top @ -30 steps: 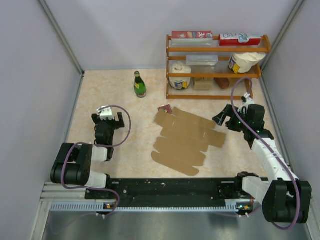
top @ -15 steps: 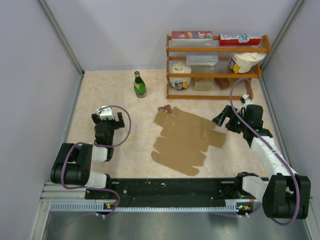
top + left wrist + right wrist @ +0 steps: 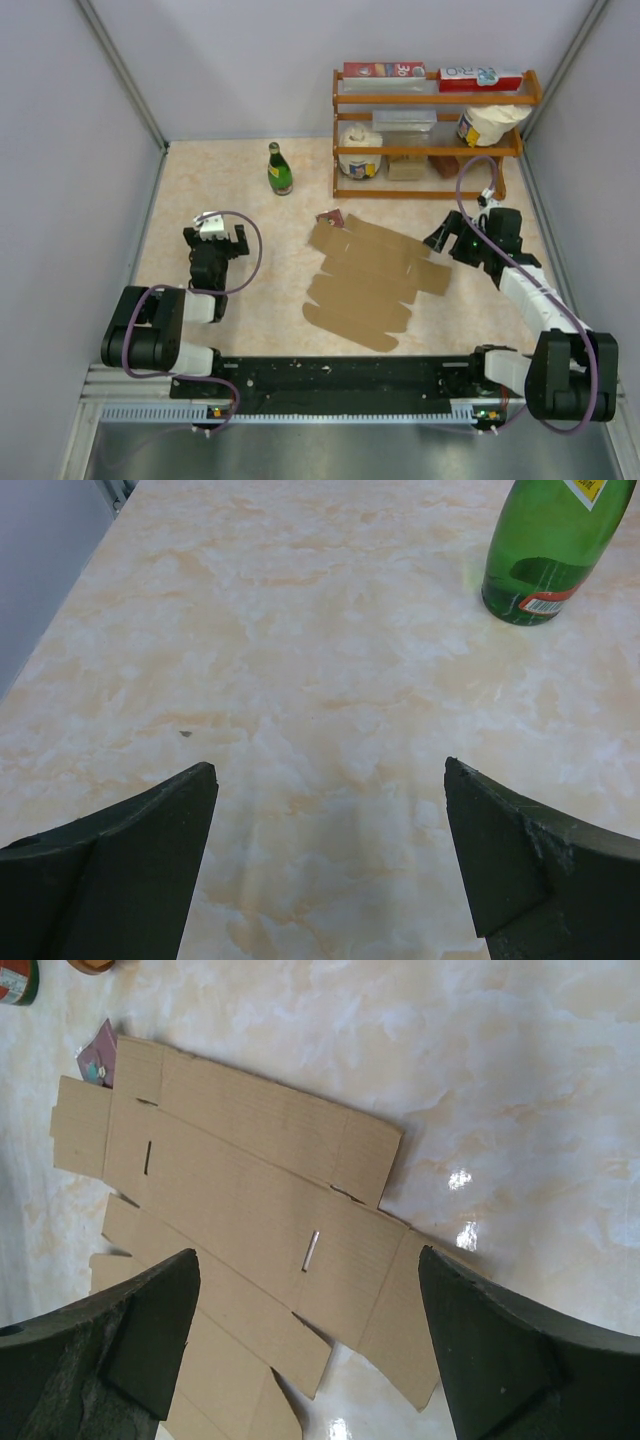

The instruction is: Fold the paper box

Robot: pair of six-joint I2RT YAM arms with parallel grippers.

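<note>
Right gripper (image 3: 440, 238) first: jaws spread wide, nothing between them, hanging close to the right-hand end of the paper box (image 3: 372, 285) without touching it. From its wrist camera the brown sheet fills the gap between the two dark fingers (image 3: 140, 1330), cut slits and flaps plain to see.

Over to the left gripper (image 3: 214, 240) — released too, empty, set over bare tabletop (image 3: 230, 195) on the left and well apart from the cardboard. Past its fingertips stands a green bottle (image 3: 279, 170), upright, towards the back.

The paper box lies flat and unfolded in the middle of the table, slanting from the far side down towards the near edge. A small dark-red card (image 3: 330, 217) sits at its far corner; touching or just beside, hard to tell.

The surface is a glossy cream marble pattern, with bright glints showing in the right wrist view. Pale lilac-grey walls (image 3: 250, 60) close in on three sides, with metal posts in the back corners. A wooden rack (image 3: 420, 99) stands at the back right — printed cartons on top, tubs and packets on the shelves below. A black rail (image 3: 340, 375) runs along the near edge, carrying both arm bases.
</note>
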